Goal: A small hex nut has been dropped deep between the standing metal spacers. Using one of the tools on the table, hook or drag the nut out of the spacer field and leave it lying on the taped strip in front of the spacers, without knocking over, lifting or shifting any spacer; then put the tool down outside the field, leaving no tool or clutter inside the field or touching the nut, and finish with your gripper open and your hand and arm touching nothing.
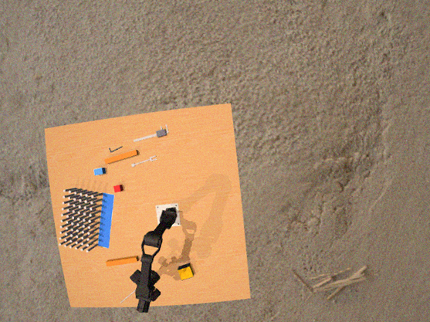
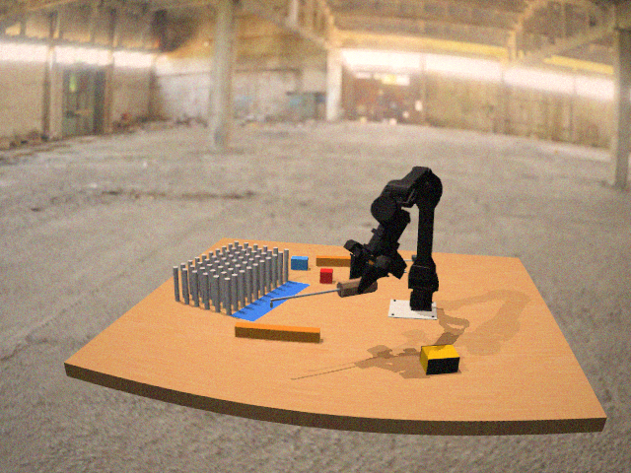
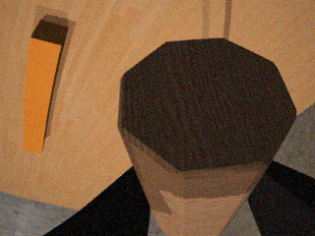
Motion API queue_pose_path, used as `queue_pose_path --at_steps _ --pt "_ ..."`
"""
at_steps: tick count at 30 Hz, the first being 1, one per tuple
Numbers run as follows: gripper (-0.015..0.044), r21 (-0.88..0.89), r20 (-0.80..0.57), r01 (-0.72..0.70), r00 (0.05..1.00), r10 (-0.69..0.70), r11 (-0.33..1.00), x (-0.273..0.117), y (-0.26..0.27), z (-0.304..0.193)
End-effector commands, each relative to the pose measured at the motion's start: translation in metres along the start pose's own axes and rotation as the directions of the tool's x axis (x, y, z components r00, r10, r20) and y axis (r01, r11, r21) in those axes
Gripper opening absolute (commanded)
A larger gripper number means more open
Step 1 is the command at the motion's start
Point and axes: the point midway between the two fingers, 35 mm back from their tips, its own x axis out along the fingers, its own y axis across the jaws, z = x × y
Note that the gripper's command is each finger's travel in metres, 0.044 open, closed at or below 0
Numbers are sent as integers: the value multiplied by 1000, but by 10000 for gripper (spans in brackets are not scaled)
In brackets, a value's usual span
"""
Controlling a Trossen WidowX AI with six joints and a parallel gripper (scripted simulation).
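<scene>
The pincer is closed on the wooden handle of the hook, so choosing and gripping a tool looks done, and the shadow apart from it on the worktop suggests it is off the surface. The near bar lies between the tool and the field. Beyond, the strip shows no nut on it; the nut itself can't be made out, and by the task it should be deep among the spacers, which stand upright in their rows. Farthest off, the wrench and caliper lie unused. I'd call it early: reaching in, catching the nut, dragging it out onto the strip without shifting a spacer, laying the hook outside the field, opening and backing clear all remain.
</scene>
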Motion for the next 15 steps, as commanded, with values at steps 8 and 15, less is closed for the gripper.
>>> queue_pose_path --at_steps 8,15 --pt "0 210 4 -136 990 138 968 -4 81 -12" --pt "0 337 30 -223 974 227 914 -9 132 -8"
